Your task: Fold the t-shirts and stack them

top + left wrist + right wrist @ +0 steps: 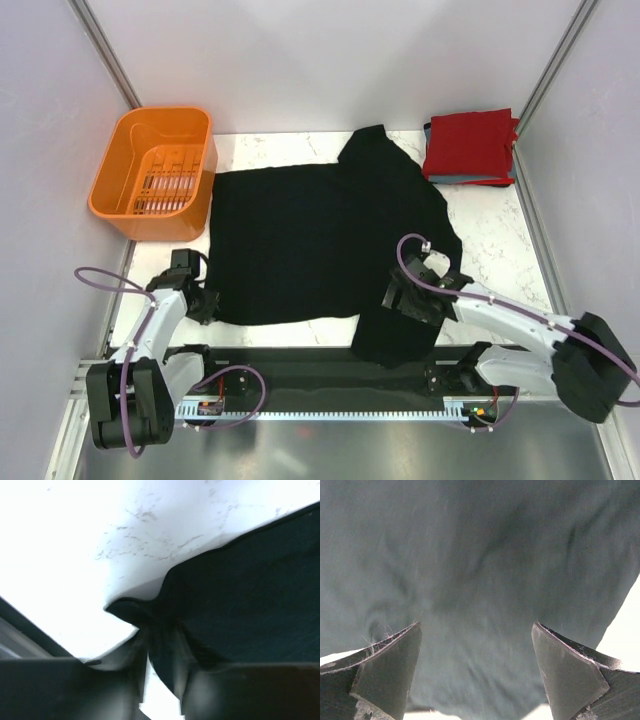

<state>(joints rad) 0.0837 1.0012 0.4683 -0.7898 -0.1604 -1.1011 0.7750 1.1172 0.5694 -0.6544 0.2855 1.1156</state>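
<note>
1. On the white worktop (480, 225), a large black cloth t-shirt (300, 240) is spread beside an orange plastic basket (150, 175).
2. The left fingers are closing on its basket-side corner; the right fingers (385, 665) are held wide, empty.
3. Both ends should be gripped before folding.

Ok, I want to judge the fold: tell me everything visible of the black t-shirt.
The black t-shirt is plain soft cloth, short-sleeved, spread flat on the white marbled table, sleeves toward the right. The left gripper is closing on its near left corner; the right gripper stands open over the near sleeve.
</note>
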